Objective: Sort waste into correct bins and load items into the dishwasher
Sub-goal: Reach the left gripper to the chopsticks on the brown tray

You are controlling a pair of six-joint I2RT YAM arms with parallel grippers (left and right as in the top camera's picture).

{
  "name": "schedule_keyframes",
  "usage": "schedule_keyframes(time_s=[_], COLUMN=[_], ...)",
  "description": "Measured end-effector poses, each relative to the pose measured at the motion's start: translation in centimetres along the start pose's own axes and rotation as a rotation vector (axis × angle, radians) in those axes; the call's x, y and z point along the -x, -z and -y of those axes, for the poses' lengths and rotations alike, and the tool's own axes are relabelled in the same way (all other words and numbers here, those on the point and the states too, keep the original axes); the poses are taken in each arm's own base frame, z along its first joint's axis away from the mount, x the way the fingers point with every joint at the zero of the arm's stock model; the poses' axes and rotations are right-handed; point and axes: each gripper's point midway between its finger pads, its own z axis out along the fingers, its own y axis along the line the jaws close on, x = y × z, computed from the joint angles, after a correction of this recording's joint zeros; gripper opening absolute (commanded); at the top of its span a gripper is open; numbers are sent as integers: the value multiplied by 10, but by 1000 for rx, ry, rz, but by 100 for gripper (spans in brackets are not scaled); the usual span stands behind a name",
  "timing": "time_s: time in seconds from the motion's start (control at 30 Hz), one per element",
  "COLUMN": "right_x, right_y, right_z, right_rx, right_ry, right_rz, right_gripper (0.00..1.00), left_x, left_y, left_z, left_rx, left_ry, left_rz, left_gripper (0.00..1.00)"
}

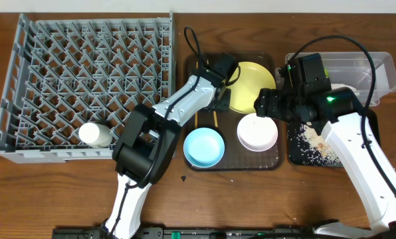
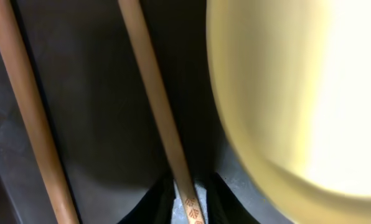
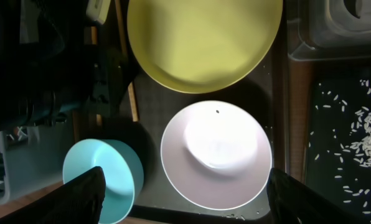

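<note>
**Finding:** The left arm's fingers [image 2: 157,206] are straddling one of the chopsticks [image 2: 153,106], one finger on each side. They are standing slightly apart. A thin gap is showing on the plate side, so the grip is judged not yet closed.

**Position:** That stick is lying flat on the dark serving tray [image 1: 230,157] at mid-table. Its long axis is running between the near and far edges of the table and passing straight through the finger gap. The second stick [image 2: 30,124] is lying roughly alongside it toward the left edge, outside the fingers. The yellow plate [image 2: 297,106] is sitting just beside, toward the right edge.

**Other arm:** The right arm's fingers [image 3: 89,199] are hanging wide apart above the white bowl [image 3: 216,155], holding nothing.

**Judgement:** The left arm is the nearer one to the dish rack [image 1: 85,73] at the left edge.
</note>
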Motion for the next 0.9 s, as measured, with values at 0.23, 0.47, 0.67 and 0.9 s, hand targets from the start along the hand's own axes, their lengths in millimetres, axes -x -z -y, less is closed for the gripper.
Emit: schedule_keyframes(time_s=[0.23, 0.47, 0.67, 0.9], right_x=[0, 1, 1, 1], right_y=[0, 0, 0, 0], right_z=[0, 0, 0, 0], right_rx=[0, 1, 1, 1], right_ry=[0, 1, 1, 1], right_rz=[0, 3, 3, 3], right_gripper=[81, 81, 81, 81], left_x=[-8, 7, 30, 35], left_y=[6, 40, 109, 133], left_z=[-14, -32, -29, -24], left_rx=[21, 10, -49, -67], left_ry=[29, 71, 64, 7], left_rz=[-53, -3, 150, 207], left_gripper=[12, 8, 10, 36])
